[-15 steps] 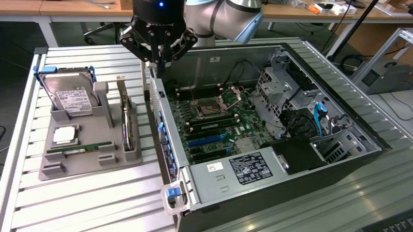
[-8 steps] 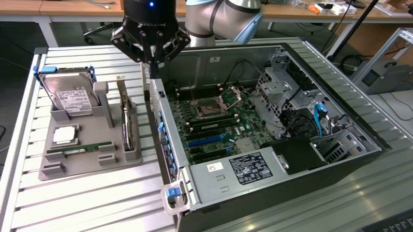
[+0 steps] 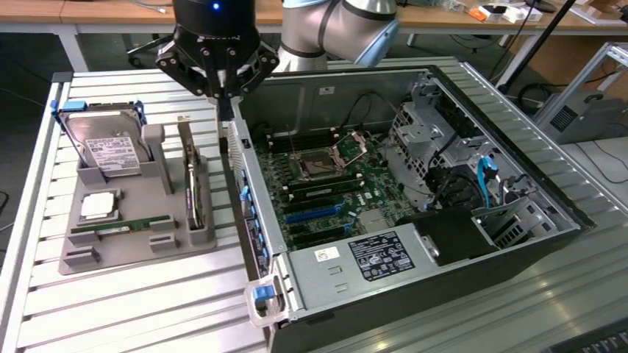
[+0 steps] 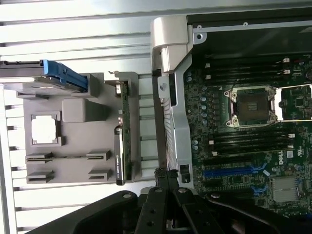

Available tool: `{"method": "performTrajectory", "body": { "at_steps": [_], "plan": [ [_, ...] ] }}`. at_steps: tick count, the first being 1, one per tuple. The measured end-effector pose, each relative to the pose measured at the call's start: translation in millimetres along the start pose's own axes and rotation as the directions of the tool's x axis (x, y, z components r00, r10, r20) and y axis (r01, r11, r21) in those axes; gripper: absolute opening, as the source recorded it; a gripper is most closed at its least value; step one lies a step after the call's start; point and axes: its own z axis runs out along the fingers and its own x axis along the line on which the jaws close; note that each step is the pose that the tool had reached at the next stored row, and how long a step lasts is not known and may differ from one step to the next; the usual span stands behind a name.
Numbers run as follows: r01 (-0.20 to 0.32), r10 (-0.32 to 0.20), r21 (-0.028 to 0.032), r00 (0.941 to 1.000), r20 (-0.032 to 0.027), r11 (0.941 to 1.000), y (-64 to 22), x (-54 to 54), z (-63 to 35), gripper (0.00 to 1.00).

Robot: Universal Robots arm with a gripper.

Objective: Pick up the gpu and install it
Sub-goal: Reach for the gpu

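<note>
From my station I see the gripper (image 3: 225,110) hanging nose-down with its fingers pressed together on nothing. It hovers above the rim of the open computer case (image 3: 314,92) on the exterior view's left, over the narrow gap between that wall and the gray holder (image 3: 157,198) beside it. In the wrist view the closed fingertips (image 4: 165,178) line up with that same case edge.

The gpu (image 3: 188,176) is not in the grip. It stands on its long edge in a slot at the holder's side nearest the case, just to the exterior view's left of the gripper and lower down. In the wrist view I see the card edge-on (image 4: 125,122), a thin strip running along the holder.

Farther to the exterior view's left in the holder sit the hard drive (image 3: 110,151) with its white label, a square processor chip (image 3: 98,206) and a green memory stick (image 3: 123,226). Inside the case the motherboard (image 3: 334,184) lies exposed, with blue expansion slots (image 3: 312,213) showing. Everything rests on a slatted metal table (image 3: 118,309).
</note>
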Motion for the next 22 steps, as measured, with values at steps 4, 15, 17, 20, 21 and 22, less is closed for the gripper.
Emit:
{"method": "performTrajectory", "body": {
  "at_steps": [4,15,17,20,21,22],
  "plan": [
    [0.000,0.000,0.0000,1.0000,0.0001,1.0000,-0.6,7.5,-0.2,0.11],
    [0.000,0.000,0.0001,1.0000,0.0000,1.0000,-1.6,21.7,-0.6,0.11],
    [0.000,0.000,0.0001,1.0000,0.0000,1.0000,-1.9,24.8,-0.7,0.11],
    [0.000,0.000,0.0000,1.0000,0.0000,1.0000,-2.1,27.9,-0.7,0.11],
    [0.000,0.000,0.0000,1.0000,0.0000,1.0000,-2.2,29.0,-0.8,0.11],
    [0.000,0.000,0.0000,1.0000,0.0000,1.0000,-2.3,30.3,-0.8,0.11]
  ]
}}
